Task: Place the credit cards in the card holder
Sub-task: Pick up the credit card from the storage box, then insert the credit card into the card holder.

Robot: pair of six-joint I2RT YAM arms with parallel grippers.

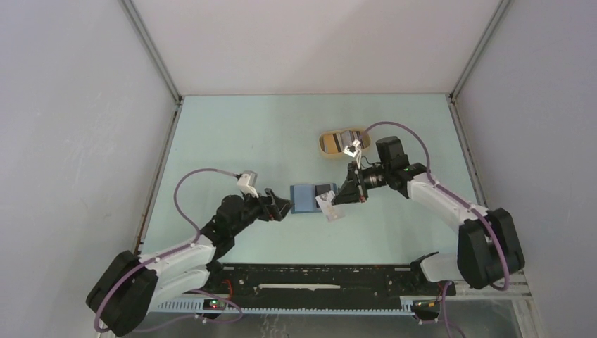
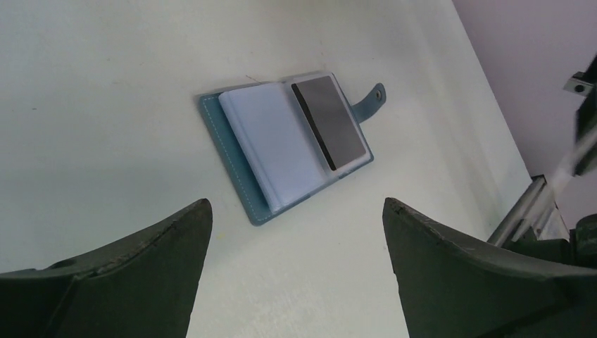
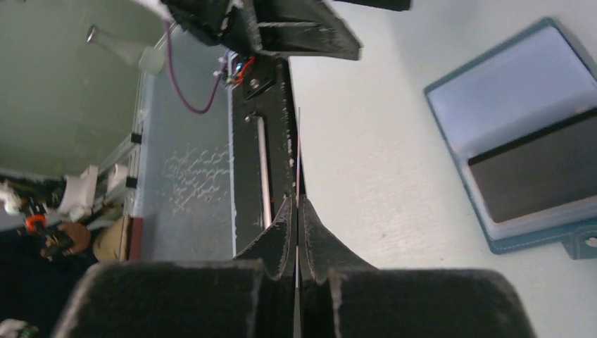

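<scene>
- Three plain grey walls (image 1: 70, 105) close in the cell, with metal posts (image 1: 151, 49) in the far corners.
- One pale mint bench (image 1: 246, 141) carries everything; its surface is matt and unmarked.
- Two arms, left (image 1: 190, 246) and right (image 1: 450, 201), reach inward from the near edge. Each trails a purple cable.
- One tan oval tray (image 1: 331, 143) lies far right of centre. Cards lie in it, too small to count.
- One teal wallet (image 2: 239, 162) lies open and flat mid-bench between the two grippers, with pale blue sleeves inside. Its snap tab (image 2: 371, 101) sticks out from one edge.
- Left gripper (image 2: 296, 211): fingers spread wide and holding nothing, just left of the wallet.
- Right gripper (image 3: 298, 211): fingers pressed together, pinching one pale card (image 1: 331, 210). The wrist view shows that card edge-on. It hangs over the wallet's right side; I cannot tell whether they touch.
- One dark card (image 2: 329, 123) sits in the wallet's sleeve, on the tab side.
</scene>
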